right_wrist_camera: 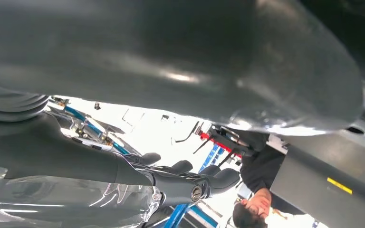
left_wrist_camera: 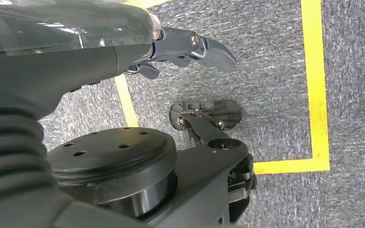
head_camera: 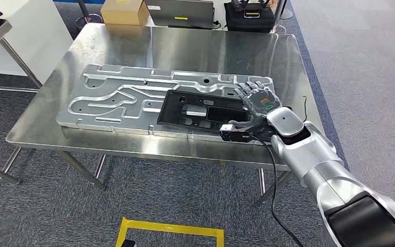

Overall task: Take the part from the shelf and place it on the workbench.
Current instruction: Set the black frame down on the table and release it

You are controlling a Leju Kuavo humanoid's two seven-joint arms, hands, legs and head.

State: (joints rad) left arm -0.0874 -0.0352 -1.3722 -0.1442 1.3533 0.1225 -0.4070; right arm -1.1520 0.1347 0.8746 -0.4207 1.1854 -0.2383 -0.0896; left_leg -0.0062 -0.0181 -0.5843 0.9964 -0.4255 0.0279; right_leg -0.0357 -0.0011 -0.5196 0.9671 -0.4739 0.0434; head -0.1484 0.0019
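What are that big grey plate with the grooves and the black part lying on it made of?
The grooved plate looks like machined aluminium or a similar light metal: matte silver, with crisp milled channels and soft reflections. The black part, which the right hand rests on, looks like moulded plastic, matte with a dull sheen, though painted metal cannot be ruled out. The workbench top appears to be brushed stainless steel.
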